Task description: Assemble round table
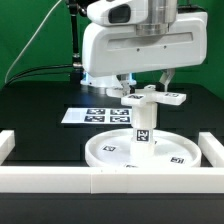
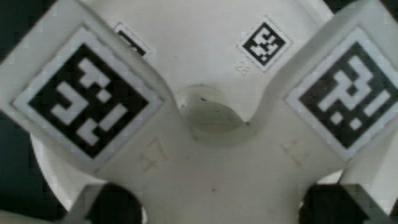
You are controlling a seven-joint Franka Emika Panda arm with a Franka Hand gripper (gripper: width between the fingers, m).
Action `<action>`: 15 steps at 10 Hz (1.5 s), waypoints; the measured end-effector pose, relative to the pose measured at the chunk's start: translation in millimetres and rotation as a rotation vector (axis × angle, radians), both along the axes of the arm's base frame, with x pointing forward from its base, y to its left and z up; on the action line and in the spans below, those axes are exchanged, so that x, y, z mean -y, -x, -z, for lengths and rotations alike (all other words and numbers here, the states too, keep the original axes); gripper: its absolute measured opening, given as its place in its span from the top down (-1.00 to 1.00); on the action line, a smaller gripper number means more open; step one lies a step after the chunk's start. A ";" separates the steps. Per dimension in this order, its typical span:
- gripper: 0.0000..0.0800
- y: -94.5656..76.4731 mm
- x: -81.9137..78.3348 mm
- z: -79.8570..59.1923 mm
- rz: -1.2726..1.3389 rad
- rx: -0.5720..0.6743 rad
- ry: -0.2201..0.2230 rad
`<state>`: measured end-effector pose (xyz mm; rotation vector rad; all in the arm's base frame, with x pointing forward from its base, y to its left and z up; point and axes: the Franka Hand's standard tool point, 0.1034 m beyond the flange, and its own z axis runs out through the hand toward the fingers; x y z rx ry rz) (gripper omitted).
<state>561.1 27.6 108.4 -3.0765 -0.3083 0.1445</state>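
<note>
The large rimmed round disc (image 1: 120, 152) lies flat on the black table. The short cylinder leg (image 1: 143, 130) stands upright on its middle, a tag facing the camera. The flat cross-shaped base (image 1: 152, 98) sits level on top of the leg. My gripper (image 1: 147, 87) comes down from above and is shut on the base. In the wrist view the base (image 2: 214, 110) fills the picture with its tagged arms spread out. One arm of the base runs between my dark fingertips (image 2: 111, 202), with my gripper (image 2: 217, 205) closed on it. The leg is hidden under the base there.
The marker board (image 1: 90, 116) lies flat behind the disc toward the exterior view's left. A long white border rail (image 1: 60, 180) runs along the front, with raised ends at both sides (image 1: 212, 150). A green backdrop stands behind the table.
</note>
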 end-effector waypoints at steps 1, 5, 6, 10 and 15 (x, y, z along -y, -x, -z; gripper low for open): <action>-0.10 0.7 -1.6 -0.1 0.087 0.008 0.009; -0.10 0.2 -3.2 0.0 0.366 -0.002 0.028; -0.10 0.3 -3.5 0.2 0.491 -0.008 0.031; -0.10 0.2 -3.5 1.7 1.054 -0.018 -0.006; -0.10 -0.2 -4.0 1.7 1.308 -0.024 -0.008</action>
